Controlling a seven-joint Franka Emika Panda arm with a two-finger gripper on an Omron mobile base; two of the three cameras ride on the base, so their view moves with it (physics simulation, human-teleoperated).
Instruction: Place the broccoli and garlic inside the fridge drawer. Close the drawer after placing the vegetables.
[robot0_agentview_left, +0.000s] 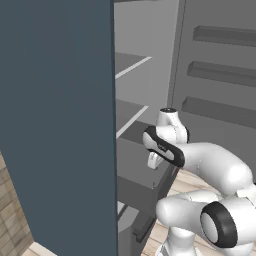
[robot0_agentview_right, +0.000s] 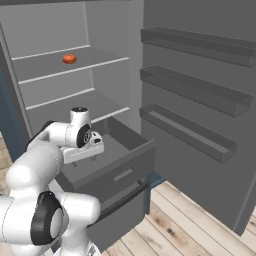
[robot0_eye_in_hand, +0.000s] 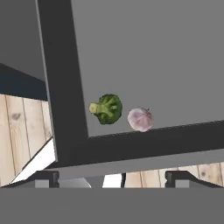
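Broccoli (robot0_eye_in_hand: 106, 108) and garlic (robot0_eye_in_hand: 140, 119) both lie on the floor of the fridge drawer (robot0_agentview_right: 117, 172), side by side in one corner, with only a small gap between them. In the hand view the broccoli's pale stalk points away from the garlic, toward the drawer's side wall, and the garlic sits close against the adjoining wall.

The drawer is pulled out from the open fridge, and its small recessed grip slot faces outward, on the front panel. Judged from how things lie, the placing part of the task looks done — what remains is to push the drawer shut.

The gripper (robot0_agentview_right: 89, 157) hangs over the open drawer, above its floor and clear of both vegetables. The two dark finger tips (robot0_eye_in_hand: 46, 178) rise well apart at the bottom of the hand view, with nothing between them — spread and empty.

The relation that matters next: the drawer's front panel and its grip slot lie on the outer side of the gripper, lower than the fingers and away from the fridge's back wall. The drawer slides in toward that back wall, so the gripper would likely need to come up out of the drawer, pass over its front edge, and press the panel inward. A small orange-red item (robot0_agentview_right: 69, 59) rests on an upper shelf above the drawer, apart from all this.
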